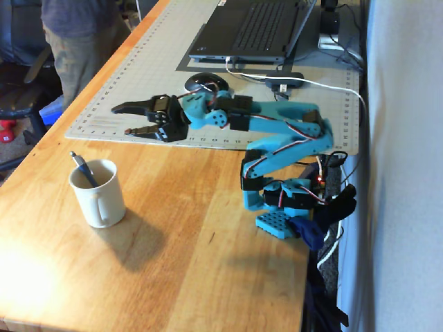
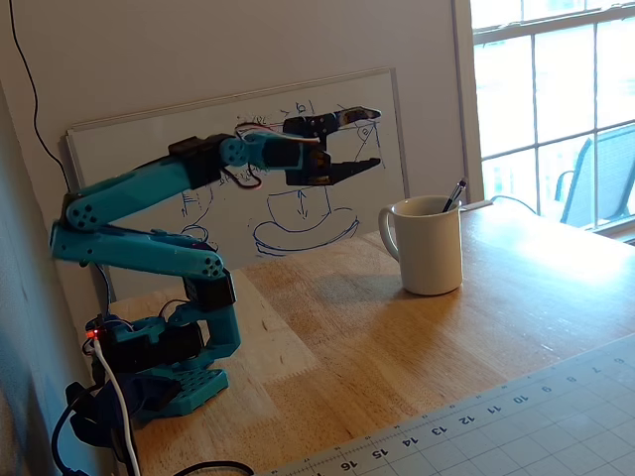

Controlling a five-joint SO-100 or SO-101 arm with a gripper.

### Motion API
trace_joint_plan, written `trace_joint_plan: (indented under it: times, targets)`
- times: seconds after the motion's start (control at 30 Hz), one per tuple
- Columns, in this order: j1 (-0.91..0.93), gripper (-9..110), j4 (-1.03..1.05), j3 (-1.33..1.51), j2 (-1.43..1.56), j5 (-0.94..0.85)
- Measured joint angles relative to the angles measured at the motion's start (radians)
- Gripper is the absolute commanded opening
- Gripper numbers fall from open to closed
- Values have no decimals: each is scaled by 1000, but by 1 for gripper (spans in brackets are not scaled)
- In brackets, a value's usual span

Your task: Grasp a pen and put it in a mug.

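Okay, I'm looking at the mug (image 1: 97, 194) on the wooden table (image 1: 208, 263), and the pen (image 1: 84, 169) stands inside it, leaning against the rim with its upper end poking out above the lip. From a fixed view on the other side I see the same pen (image 2: 454, 194) tip slanting out of the mug (image 2: 427, 245), whose handle faces the arm. My gripper (image 1: 124, 119) hangs in the air beside the mug, clear of it, with nothing between its fingers; the jaws stand apart. It (image 2: 372, 138) sits higher than the mug's rim, I think, though the angle makes that hard to judge. Beyond the mug lies a cutting mat (image 1: 138, 76) carrying a laptop (image 1: 252, 31).
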Motion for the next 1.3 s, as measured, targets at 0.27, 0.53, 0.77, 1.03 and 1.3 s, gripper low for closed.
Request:
trace_joint_plan:
  times: [0.27, 0.53, 0.77, 1.03, 1.3]
  targets:
    - [5, 24, 176, 166, 256, 12]
    - [20, 18, 607, 167, 356, 12]
    - [95, 11, 870, 255, 522, 12]
    - [103, 10, 900, 376, 558, 12]
    - [103, 10, 914, 442, 558, 12]
